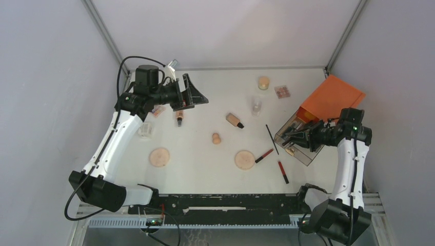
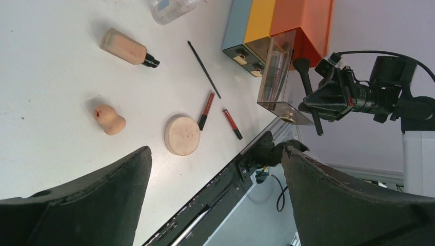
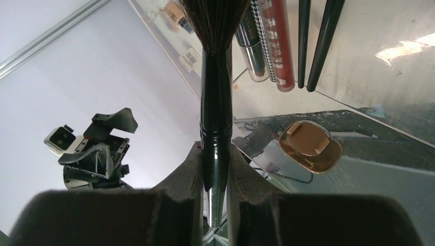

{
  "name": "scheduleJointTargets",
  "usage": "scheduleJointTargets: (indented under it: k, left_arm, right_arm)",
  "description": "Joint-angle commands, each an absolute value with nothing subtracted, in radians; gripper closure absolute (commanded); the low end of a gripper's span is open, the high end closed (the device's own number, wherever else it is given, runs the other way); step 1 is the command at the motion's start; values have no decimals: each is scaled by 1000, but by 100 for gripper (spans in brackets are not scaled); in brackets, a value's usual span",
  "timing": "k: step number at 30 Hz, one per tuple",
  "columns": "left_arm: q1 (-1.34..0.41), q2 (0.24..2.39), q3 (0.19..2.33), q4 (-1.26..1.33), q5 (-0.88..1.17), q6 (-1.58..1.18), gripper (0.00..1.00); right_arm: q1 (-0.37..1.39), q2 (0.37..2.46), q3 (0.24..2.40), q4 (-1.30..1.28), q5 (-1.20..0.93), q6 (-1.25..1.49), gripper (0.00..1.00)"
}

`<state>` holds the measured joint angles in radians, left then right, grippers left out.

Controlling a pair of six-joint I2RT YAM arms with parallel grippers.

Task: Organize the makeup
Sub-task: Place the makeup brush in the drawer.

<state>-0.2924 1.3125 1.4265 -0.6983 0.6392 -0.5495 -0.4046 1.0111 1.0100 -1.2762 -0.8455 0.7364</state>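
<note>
**White tabletop, grey walls: big brush clamped at the clear drawer**

White table (image 1: 205, 177) and plain grey walls fill the overhead view. The left gripper (image 1: 197, 96) hangs over the back-left corner, fingers spread wide with nothing between them. The right gripper (image 1: 296, 137) sits at the mouth of the clear drawer (image 1: 308, 156), which juts from the orange-topped box (image 1: 331, 97). Loose makeup lies scattered:
- two tan discs (image 1: 159, 157) (image 1: 244, 159)
- one beige sponge (image 1: 216, 138)
- two peach bottles (image 1: 234, 120) (image 1: 179, 119), the second partly under the left arm
- one thin brush (image 1: 272, 139)
- two red pencils (image 1: 264, 155) (image 1: 283, 172)
- one small palette (image 1: 282, 91)

The left wrist camera looks out between its own parted fingers (image 2: 102, 200). Beyond them lie one bottle, the sponge, one disc, both pencils and the thin brush. A clear bottle (image 2: 172, 7) with a blue label lies at the top edge. Across the table, the right gripper holds a black brush (image 2: 309, 95) just beside the pulled-out drawer.

In the right wrist view, both fingers are pressed onto the black brush's handle, its bristles pointing into the drawer. Inside lie one red tube (image 3: 279, 41), one houndstooth-patterned tube (image 3: 256, 36) and two thin black handles (image 3: 303, 36) (image 3: 325, 36). The print on the red tube is too blurred to read. A barcode sticker (image 3: 191, 55) is stuck on the drawer wall.
</note>
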Motion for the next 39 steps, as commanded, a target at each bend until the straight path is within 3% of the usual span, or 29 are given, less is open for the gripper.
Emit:
scheduleJointTargets:
  k: [1,14,33,36,39]
  left_arm:
    - [-296,1315,1417,-680,655,-536,0]
    - [-296,1348,1403,-667,672,-541,0]
    - [-296,1361,1411,-671,679,-537,0]
    - [-296,1355,1411,-670,675,-535,0]
    - [-296,1351,1411,-672,675,-535,0]
  right_arm:
    - [-429,1021,1019,-1228,-810,663,96]
    - [-433,1016,971,-1194,-930,696,95]
    - [-472,994,909,-1168,-927,724,92]
    - [-480,983,919,-1158,-918,732,86]
    - [-490,970,965,-1170,-881,717,68]
